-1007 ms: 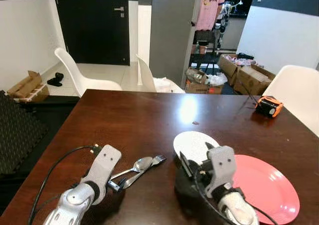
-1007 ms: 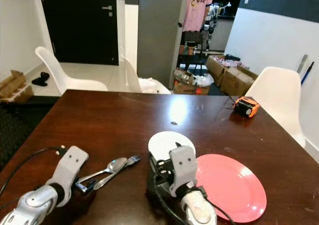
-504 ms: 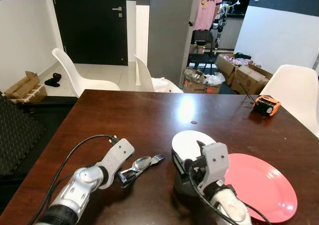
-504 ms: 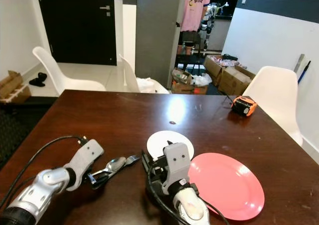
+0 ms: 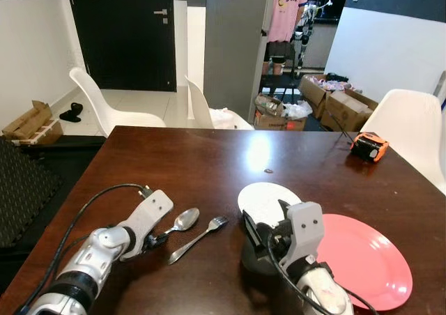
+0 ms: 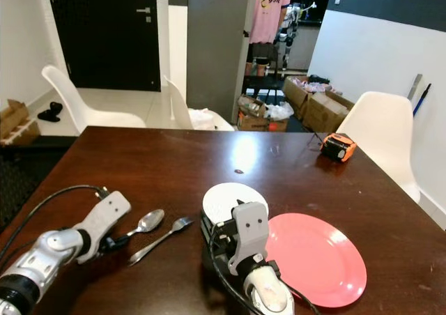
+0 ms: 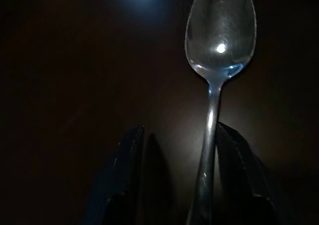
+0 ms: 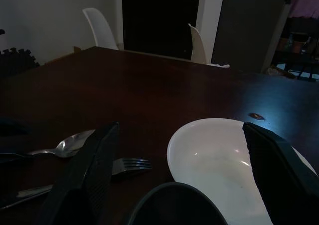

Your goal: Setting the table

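Left wrist view, spoon handle between parted left hand fingers, touching one

Polished metal spoon and fork on glossy dark wood table.

- Spoon: silver, laid flat on the dark desk, bowl facing up.
- Fork: silver, laid flat just beside the spoon, apart from it.
- White plate: small, round, flat on the desk.
- Pink plate: larger, placed beside the white plate.
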Motion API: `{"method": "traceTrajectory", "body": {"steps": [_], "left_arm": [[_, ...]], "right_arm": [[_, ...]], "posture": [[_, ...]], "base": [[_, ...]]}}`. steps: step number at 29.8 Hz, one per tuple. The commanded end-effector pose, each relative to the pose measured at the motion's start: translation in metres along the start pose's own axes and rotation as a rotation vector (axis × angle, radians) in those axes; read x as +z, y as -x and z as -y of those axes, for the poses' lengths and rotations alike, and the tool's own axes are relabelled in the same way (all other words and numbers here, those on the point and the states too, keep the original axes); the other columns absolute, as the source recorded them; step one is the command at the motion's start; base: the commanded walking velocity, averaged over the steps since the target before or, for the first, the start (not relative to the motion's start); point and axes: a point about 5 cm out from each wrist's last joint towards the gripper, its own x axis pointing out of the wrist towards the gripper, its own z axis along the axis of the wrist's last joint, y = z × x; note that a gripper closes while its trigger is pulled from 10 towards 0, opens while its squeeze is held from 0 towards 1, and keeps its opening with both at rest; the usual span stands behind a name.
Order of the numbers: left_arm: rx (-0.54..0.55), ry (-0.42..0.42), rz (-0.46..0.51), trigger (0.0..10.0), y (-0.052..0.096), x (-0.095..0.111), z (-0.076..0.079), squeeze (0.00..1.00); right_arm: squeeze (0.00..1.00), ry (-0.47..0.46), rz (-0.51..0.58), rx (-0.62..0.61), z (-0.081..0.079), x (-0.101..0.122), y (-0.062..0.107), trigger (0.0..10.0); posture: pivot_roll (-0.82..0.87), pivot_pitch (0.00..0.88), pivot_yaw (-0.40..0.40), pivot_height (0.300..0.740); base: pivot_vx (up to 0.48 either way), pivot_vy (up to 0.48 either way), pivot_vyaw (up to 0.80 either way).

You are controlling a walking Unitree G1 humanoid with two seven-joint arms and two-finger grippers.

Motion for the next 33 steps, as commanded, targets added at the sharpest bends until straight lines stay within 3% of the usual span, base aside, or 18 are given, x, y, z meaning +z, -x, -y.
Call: {"method": "traceTrajectory", "body": {"steps": [1,10,19,21,24,25,29,33], "left_arm": [[-0.053,0.027,-0.155,0.0,0.002,-0.041,0.015,0.00],[-0.063,0.055,-0.141,0.0,0.003,-0.049,0.023,0.00],[-0.047,0.132,-0.080,0.0,0.004,-0.046,0.025,0.00],[-0.029,0.223,0.003,0.0,0.006,-0.034,0.019,0.00],[0.010,0.294,0.078,0.0,0.011,-0.023,0.011,0.00],[0.043,0.330,0.115,10.0,0.014,-0.017,0.005,0.00],[0.117,0.430,0.196,10.0,0.029,-0.001,-0.010,0.00],[0.185,0.424,0.232,10.0,0.044,0.007,-0.010,0.00]], "right_arm": [[0.00,-0.017,-0.014,-0.018,0.003,-0.002,0.004,10.0],[0.00,-0.023,-0.020,-0.024,0.004,-0.002,0.003,10.0],[0.00,-0.028,-0.019,-0.031,0.004,-0.003,0.002,10.0],[0.00,-0.030,-0.018,-0.034,0.004,-0.003,0.001,10.0],[0.00,-0.030,-0.017,-0.036,0.004,-0.002,0.001,10.0],[0.00,-0.030,-0.016,-0.037,0.004,-0.002,0.001,10.0],[0.00,-0.032,-0.011,-0.036,0.002,-0.001,0.000,10.0],[0.00,-0.042,-0.002,-0.022,-0.003,0.001,-0.004,10.0]], "posture": [[-0.01,0.084,0.046,0.740],[0.00,0.085,0.041,0.740],[0.00,0.081,0.042,0.740],[0.00,0.079,0.044,0.740],[0.00,0.078,0.045,0.740],[0.00,0.077,0.046,0.740],[0.00,0.073,0.044,0.740],[0.01,0.069,0.043,0.740]], "base": [[0.000,0.000,0.00],[0.000,0.000,0.00],[0.000,0.000,0.00],[0.000,0.000,0.00],[0.000,0.000,0.00],[0.000,0.000,0.00],[0.000,0.000,0.00],[0.000,0.000,0.00]]}}
